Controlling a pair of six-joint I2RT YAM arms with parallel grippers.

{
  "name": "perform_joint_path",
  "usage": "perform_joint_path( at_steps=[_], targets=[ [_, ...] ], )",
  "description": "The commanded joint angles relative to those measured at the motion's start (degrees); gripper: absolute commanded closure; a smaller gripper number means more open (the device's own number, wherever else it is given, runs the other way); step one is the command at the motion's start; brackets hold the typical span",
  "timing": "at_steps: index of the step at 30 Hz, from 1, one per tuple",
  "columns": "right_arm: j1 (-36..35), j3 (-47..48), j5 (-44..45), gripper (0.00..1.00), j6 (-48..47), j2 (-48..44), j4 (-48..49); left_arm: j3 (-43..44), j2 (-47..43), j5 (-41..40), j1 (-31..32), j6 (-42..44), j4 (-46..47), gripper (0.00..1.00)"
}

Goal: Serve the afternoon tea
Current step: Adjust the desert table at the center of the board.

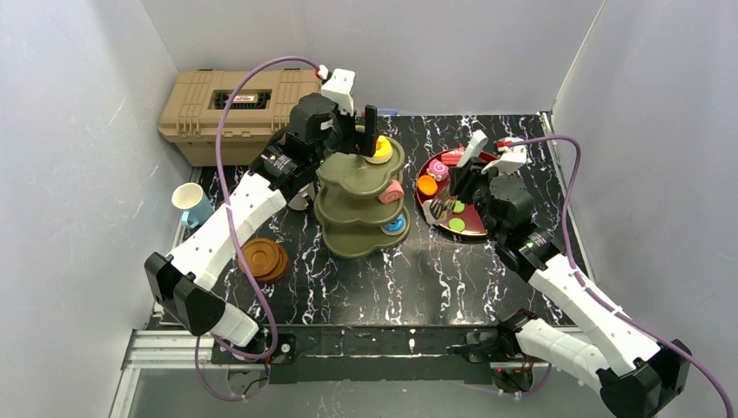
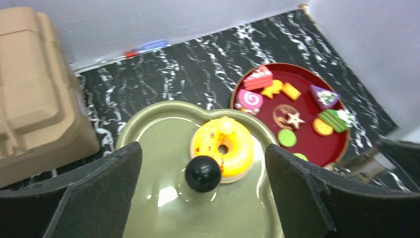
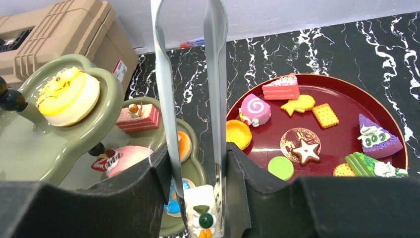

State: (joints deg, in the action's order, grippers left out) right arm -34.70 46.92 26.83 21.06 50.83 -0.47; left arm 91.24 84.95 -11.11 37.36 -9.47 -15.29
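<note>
left end effector (image 2: 202,153) released over donut (image 2: 229,144) on stand (image 2: 153,144), right end effector (image 3: 198,157) grasping tongs (image 3: 163,74), toolbox (image 1: 231,104) behind, plate (image 3: 341,140) beside

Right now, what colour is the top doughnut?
The doughnut is yellow with orange streaks; best in left wrist view.

Bright, even white light from overhead fills a pale-walled enclosure. Shadows on the black marbled bench (image 1: 435,279) are soft and short. In the left wrist view, a small white glare spot sits on the glossy olive stand (image 2: 148,148), the tan toolbox (image 2: 34,99) is blurred, and the dark fingers (image 2: 74,203) of the left end effector (image 2: 203,148) look soft. In the right wrist view, the metal tongs (image 3: 166,99) carry bright reflected streaks, and the red plate (image 3: 346,99) is crisp.
</note>
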Motion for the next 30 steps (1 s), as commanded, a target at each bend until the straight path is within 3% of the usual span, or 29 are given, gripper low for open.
perform_joint_path(
  at_steps=[1,7,14,19,26,30],
  targets=[
    [-0.4,0.8,0.9,0.88,0.0,-1.1,4.4,0.0,-4.0,17.0,-3.5,3.0,0.6,0.06],
    [-0.4,1.2,0.9,0.88,-0.1,-1.3,4.1,-1.1,-3.9,45.7,-12.6,10.1,-1.3,0.11],
    [-0.4,1.8,0.7,0.88,0.0,-1.3,3.6,2.5,0.6,62.5,-17.2,25.2,-8.0,0.16],
    [-0.4,1.8,0.7,0.88,0.3,-1.2,3.4,7.2,5.2,67.9,-17.4,29.3,-12.3,0.21],
    [-0.4,1.7,1.0,0.88,0.3,-1.5,3.2,7.5,7.5,67.5,-17.3,29.1,-10.7,0.47],
    [-0.4,1.5,0.9,0.88,0.4,-1.5,3.3,7.3,8.1,67.8,-17.4,28.1,-9.0,0.53]
  ],
)
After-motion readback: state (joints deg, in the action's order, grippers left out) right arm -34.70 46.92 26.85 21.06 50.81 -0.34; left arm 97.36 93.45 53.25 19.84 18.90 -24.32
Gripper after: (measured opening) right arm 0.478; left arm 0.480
